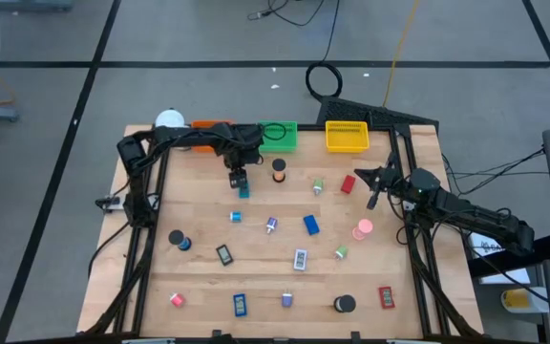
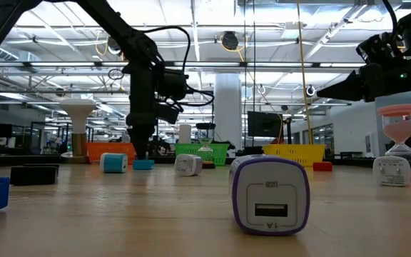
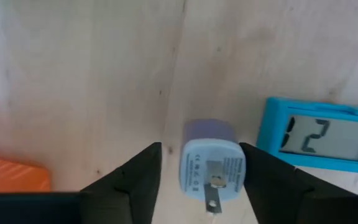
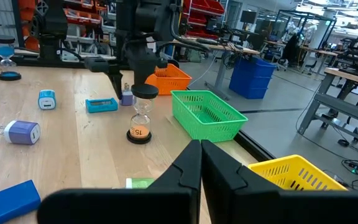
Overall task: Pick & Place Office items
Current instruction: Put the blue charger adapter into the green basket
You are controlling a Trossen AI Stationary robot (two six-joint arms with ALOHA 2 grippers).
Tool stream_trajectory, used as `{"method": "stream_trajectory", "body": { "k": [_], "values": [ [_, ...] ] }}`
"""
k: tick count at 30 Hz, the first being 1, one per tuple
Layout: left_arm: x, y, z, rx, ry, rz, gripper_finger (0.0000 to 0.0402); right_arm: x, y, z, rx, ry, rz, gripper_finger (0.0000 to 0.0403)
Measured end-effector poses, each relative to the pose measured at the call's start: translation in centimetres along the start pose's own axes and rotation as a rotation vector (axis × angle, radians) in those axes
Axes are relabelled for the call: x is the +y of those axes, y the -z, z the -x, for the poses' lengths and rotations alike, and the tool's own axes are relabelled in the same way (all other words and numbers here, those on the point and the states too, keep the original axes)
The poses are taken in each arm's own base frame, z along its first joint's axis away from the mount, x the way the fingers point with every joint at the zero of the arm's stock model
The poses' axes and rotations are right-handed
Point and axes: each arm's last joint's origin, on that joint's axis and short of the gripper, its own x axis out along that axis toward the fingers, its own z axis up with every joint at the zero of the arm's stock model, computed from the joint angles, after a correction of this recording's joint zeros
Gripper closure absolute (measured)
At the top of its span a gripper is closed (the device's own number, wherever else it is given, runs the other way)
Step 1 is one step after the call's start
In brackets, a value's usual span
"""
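Left end effector, fingers spread, straddling small lavender-and-blue plastic plug adapter lying on pale wooden bench, just beside flat teal digital clock. Right end effector pressed together, idle. Risk: off-centre closure skidding adapter into clock.

trays: 3 (orange, green, yellow) | arms: 2 | lamp: 1

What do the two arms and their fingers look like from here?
Both arms are dark, slim and jointed. The left arm trails looping black cables, plain in the low view. The left gripper has two dark, wedge-shaped fingers. The right gripper has matching black fingers tapering to flat tips. No markings are visible.
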Motion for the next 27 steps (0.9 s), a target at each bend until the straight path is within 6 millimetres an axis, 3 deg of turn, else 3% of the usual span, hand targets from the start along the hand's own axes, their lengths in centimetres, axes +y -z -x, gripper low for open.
{"method": "stream_trajectory", "body": {
  "k": [6,9,17,21,24,27],
  "values": [
    [0.2,0.1,0.2,0.013,-0.003,0.036,0.0258,0.0,0.0,0.0,0.000,0.000,0.000,0.0403],
    [1.1,-0.3,1.5,-0.006,0.022,0.100,0.0267,0.0,0.0,0.0,0.000,0.000,0.000,0.0403],
    [5.9,-2.6,9.5,-0.251,0.039,0.444,0.0267,0.0,0.0,0.0,0.000,0.000,0.000,0.0403],
    [7.1,-3.3,12.5,-0.357,0.000,0.511,0.0267,0.0,0.0,0.0,0.000,0.000,0.000,0.0403],
    [7.6,-4.2,12.7,-0.369,-0.007,0.536,0.0267,0.0,0.0,0.0,0.000,0.000,0.000,0.0403],
    [8.2,-5.5,11.3,-0.337,0.001,0.539,0.0267,0.0,0.0,0.0,0.000,0.000,0.000,0.0403]
  ]
}}
